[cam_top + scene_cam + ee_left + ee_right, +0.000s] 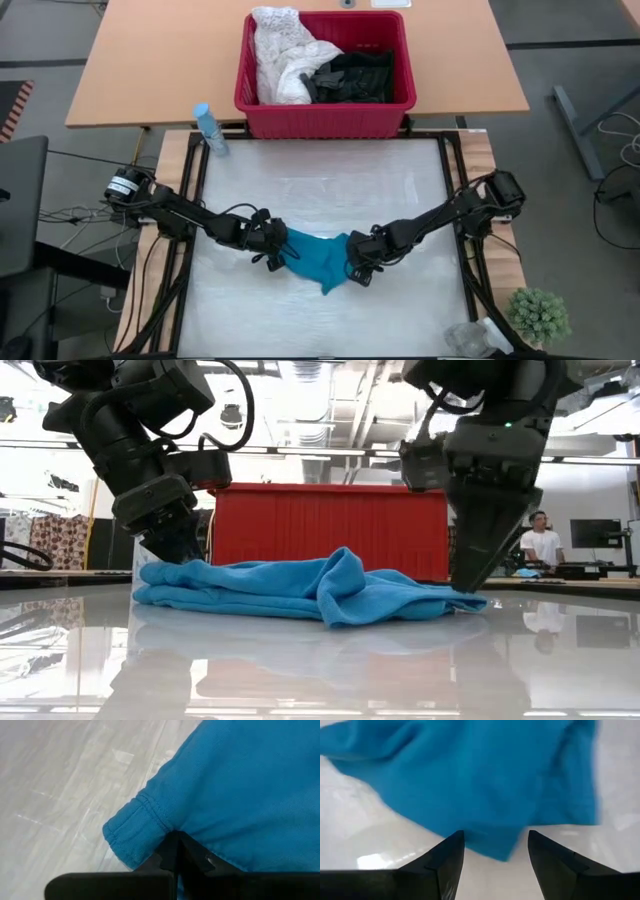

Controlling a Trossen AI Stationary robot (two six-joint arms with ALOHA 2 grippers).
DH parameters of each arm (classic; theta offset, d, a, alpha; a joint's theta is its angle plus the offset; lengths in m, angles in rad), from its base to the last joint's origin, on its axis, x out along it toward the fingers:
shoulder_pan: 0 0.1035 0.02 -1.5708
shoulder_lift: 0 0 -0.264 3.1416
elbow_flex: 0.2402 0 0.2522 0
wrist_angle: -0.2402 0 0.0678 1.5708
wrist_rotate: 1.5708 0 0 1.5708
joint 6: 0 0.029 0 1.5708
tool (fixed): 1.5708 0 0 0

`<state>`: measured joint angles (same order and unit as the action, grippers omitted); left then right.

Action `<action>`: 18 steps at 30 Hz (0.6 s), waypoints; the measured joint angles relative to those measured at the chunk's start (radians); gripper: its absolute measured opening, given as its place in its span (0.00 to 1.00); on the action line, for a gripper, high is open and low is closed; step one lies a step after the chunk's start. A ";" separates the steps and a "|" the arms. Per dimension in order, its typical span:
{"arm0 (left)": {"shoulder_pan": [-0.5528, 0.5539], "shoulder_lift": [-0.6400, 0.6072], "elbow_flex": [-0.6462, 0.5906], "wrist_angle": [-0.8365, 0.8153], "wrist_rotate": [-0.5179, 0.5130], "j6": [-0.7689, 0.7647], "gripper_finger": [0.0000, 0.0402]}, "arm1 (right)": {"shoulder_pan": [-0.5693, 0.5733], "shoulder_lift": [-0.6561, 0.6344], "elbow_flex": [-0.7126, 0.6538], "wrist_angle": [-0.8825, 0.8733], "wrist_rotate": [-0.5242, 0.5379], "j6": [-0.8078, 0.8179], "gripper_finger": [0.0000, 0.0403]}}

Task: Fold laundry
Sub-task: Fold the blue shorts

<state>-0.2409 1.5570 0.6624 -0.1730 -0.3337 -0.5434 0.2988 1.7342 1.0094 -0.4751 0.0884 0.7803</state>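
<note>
The small teal garment (315, 258) lies crumpled on the white table (320, 180), its underside flat on the surface. My left gripper (272, 250) is shut on its left end. My right gripper (357, 270) is open at the garment's right end. In the right wrist view its two fingers (450, 865) stand on either side of a hanging corner of the cloth (497, 847). The rest of the laundry, a white lacy piece (280, 55) and black pieces (355, 75), lies in the red basket (325, 115) at the far edge. My left gripper pinches the teal garment's edge (165, 827) between its shut fingers, right beside a stitched hem (132, 827). It comes slanting down from the table's left. The cloth lies slack on the table. My right gripper: I cannot tell whether its fingertips touch the cloth.
A light blue spray bottle (210, 130) stands at the table's far left corner. A small green plant (540, 315) and a clear plastic item (470, 338) sit at the near right corner. A person (540, 545) stands in the room beyond the table.
</note>
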 joint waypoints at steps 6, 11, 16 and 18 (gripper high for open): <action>0.000 0.000 0.000 0.004 -0.001 0.001 0.00 | -0.013 0.025 -0.006 0.009 -0.020 -0.030 0.56; 0.000 0.000 0.000 0.003 -0.002 0.005 0.00 | -0.013 0.036 0.000 0.016 -0.054 -0.029 0.34; 0.000 0.000 0.000 0.005 -0.003 0.023 0.00 | -0.012 0.028 0.053 -0.040 -0.069 -0.054 0.07; 0.000 0.000 0.000 0.005 -0.004 0.026 0.00 | -0.013 0.016 0.081 -0.087 -0.068 -0.080 0.04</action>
<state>-0.2409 1.5574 0.6624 -0.1680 -0.3374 -0.5175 0.2863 1.7499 1.0903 -0.5617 0.0205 0.7008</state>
